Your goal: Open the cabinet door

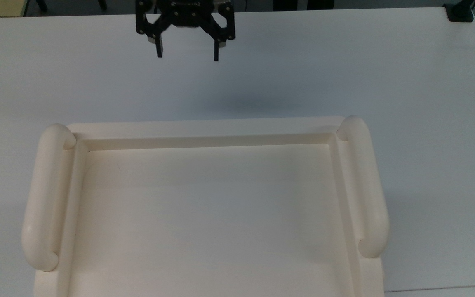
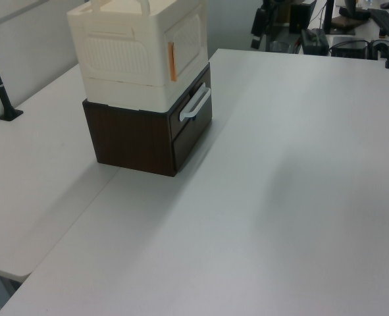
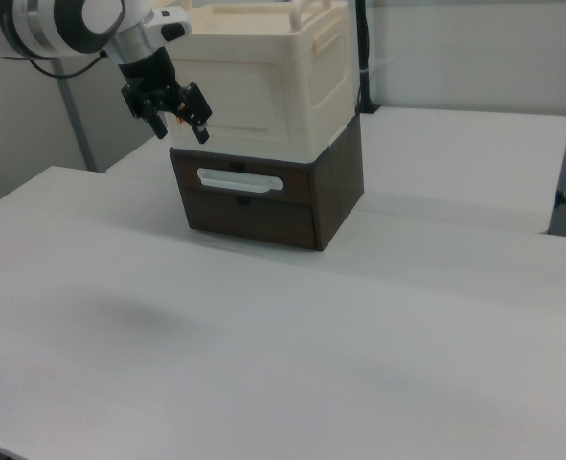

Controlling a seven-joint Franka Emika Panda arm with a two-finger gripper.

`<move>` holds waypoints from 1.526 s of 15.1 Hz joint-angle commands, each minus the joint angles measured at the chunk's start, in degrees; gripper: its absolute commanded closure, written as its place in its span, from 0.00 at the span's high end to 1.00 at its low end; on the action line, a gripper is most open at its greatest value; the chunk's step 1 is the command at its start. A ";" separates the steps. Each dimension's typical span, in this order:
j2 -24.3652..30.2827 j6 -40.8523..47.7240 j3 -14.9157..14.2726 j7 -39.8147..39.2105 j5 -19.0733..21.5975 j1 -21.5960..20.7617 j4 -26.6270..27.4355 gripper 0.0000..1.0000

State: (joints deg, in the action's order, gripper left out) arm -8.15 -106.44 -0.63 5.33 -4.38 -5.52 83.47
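cabinet door (image 3: pixel 237 101) – cream, upright, closed

I can read no text, label, brand, number or sign anywhere in these views — not one.
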 commanded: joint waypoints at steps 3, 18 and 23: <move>-5.38 -9.38 -0.69 8.29 -0.89 -3.27 -5.51 1.00; -11.80 -33.39 -0.52 14.00 -12.31 -9.25 -6.66 0.99; -12.76 -34.45 -0.34 17.52 -17.50 -10.38 -6.48 0.81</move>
State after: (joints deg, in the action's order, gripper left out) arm -19.62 -139.65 -0.60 19.78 -18.70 -14.42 77.71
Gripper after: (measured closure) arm 0.057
